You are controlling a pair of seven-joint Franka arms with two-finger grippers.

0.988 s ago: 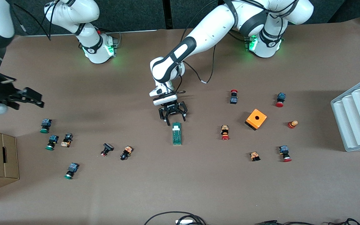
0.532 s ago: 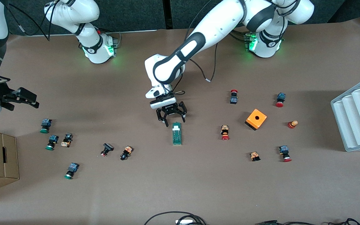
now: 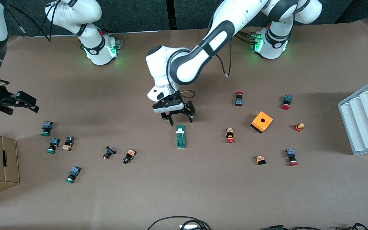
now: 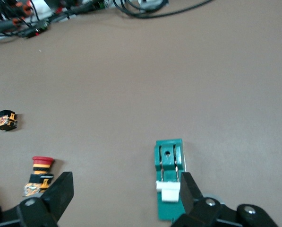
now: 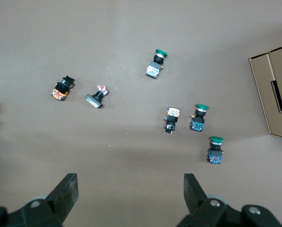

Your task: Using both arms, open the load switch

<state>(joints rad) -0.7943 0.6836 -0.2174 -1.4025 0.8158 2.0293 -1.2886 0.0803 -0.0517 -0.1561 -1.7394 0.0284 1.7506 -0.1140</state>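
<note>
Brown table, switch untouched. Left gripper spread wide, rising away from its white end, right gripper released, waiting. Next: move the left gripper clear.

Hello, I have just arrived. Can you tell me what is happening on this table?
Two robot arms are about to open a load switch, a green block lying mid-table among scattered push buttons. The left gripper is open and rising away from the switch's white end, not touching it. The right gripper waits open in the air at the right arm's end of the table, above the green push buttons. Nothing is gripped yet.
</note>
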